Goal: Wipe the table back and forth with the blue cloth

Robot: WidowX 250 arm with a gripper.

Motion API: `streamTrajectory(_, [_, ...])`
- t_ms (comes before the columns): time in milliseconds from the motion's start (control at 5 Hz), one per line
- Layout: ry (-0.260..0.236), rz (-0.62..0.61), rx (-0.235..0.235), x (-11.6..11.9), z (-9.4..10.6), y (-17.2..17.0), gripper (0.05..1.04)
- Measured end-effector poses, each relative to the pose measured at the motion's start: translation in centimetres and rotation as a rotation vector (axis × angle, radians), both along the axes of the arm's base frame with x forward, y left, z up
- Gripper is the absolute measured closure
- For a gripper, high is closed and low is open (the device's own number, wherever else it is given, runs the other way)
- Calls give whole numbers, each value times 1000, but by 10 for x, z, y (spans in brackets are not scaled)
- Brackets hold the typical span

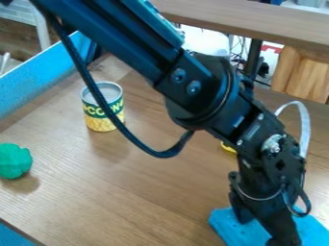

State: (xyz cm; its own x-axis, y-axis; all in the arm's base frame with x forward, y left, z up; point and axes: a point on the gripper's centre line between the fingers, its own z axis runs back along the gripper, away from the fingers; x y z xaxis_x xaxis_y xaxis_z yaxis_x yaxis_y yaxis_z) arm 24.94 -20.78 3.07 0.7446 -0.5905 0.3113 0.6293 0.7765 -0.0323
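Black metal gripper (262,231): near right, at flat blue cloth-like piece (225,226); cannot tell whether spread, closed or pinching it. Piece lies on brown wood-grain table (141,192). Judged light, soft, likely to fold; best hold: a raised edge or corner. Leftward: green lumpy ball (14,161); farther off, upright yellow-green metal can (103,106).

Lab-like spot, cables behind table (128,192)

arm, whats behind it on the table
A sliver of a yellow thing shows beside the arm; the rest is covered, so I cannot tell what it is.
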Motion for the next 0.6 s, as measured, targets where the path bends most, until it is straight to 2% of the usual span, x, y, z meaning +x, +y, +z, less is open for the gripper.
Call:
streamTrajectory(200, [16, 26, 20, -3, 11, 17, 76])
streamTrajectory(400, [-37, 85, -85, 1, 70, 46, 77])
streamTrajectory(600, [-62, 76, -168, -16, 118, 75, 77])
